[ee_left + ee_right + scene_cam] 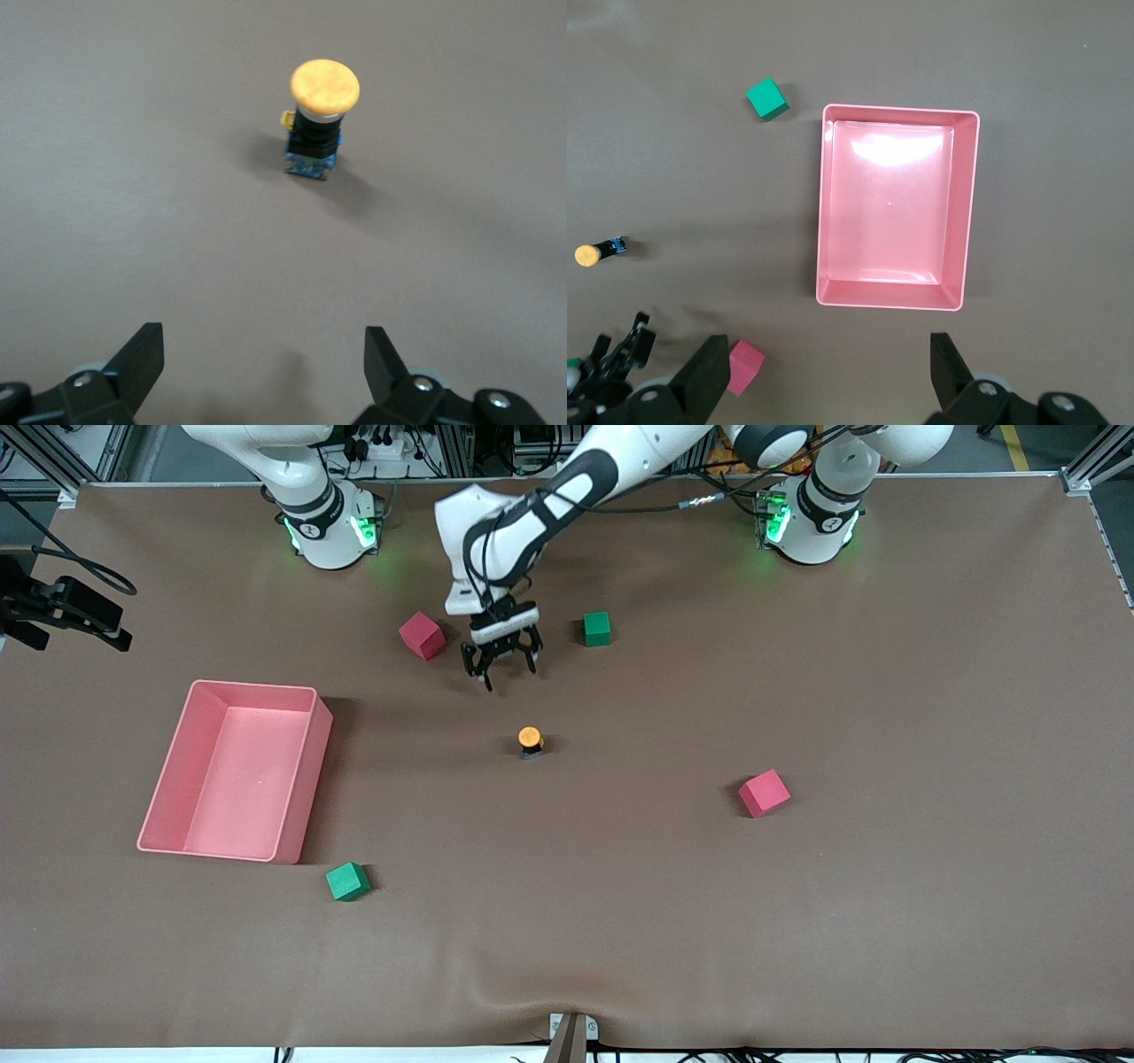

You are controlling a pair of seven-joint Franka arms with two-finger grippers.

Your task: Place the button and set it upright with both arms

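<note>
The button (pixel 530 741) stands upright on the brown table, orange cap up on its black body. It also shows in the left wrist view (pixel 319 124) and the right wrist view (pixel 598 252). My left gripper (pixel 507 671) is open and empty over the table between a red cube (pixel 422 635) and a green cube (pixel 597 628), apart from the button; its fingertips (pixel 146 341) stand wide. My right gripper (pixel 830 354) is open and empty, high over the table beside the pink bin (pixel 824 204); it is at the left edge of the front view.
The pink bin (pixel 301 779) lies toward the right arm's end. A green cube (pixel 347 881) sits by its near corner. Another red cube (pixel 764 793) lies toward the left arm's end. My black right gripper (pixel 62 607) juts in at the table's edge.
</note>
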